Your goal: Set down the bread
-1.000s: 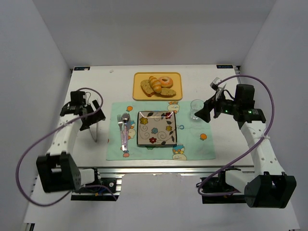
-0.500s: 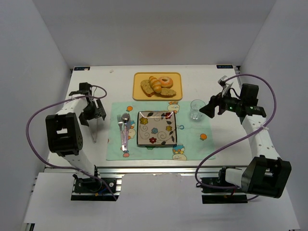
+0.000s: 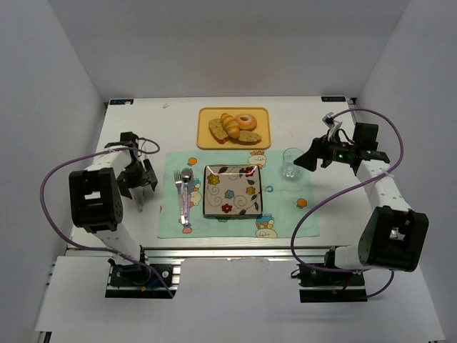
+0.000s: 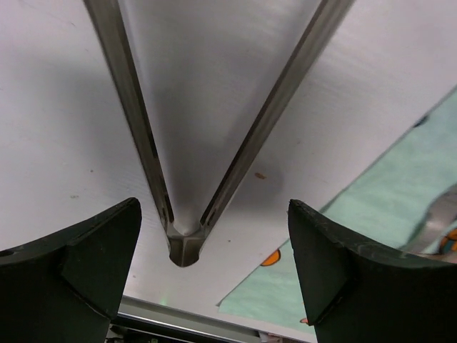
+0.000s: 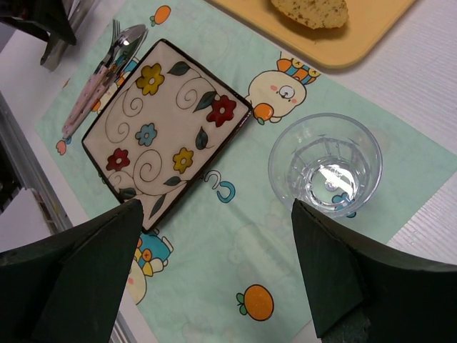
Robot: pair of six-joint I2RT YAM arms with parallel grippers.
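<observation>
The bread, a golden ridged croissant [image 3: 230, 126], lies on the yellow tray [image 3: 207, 114] at the back, between brown bread slices [image 3: 218, 130] and an iced donut [image 3: 247, 121]. The right wrist view leaves it out of frame. My left gripper [image 3: 139, 186] is open at the left of the placemat. It straddles the hinged end of metal tongs [image 4: 184, 243] that lie on the table, and its fingertips [image 4: 86, 268] do not touch them. My right gripper [image 3: 303, 158] hangs open and empty above the placemat [image 5: 235, 236], next to the glass [image 5: 325, 166].
A square flowered plate [image 3: 233, 190] sits mid-placemat, with a fork and spoon [image 3: 184, 193] to its left. The clear glass [image 3: 291, 163] stands right of the plate. The tongs [image 3: 141, 204] lie on the white table [image 3: 136, 128]. The table's near metal edge [image 4: 178, 314] is some way in front of my left gripper.
The left arm has folded back and brought its wrist down over the tongs' hinged end. The right arm has drawn slightly back and right, still open over the placemat.
</observation>
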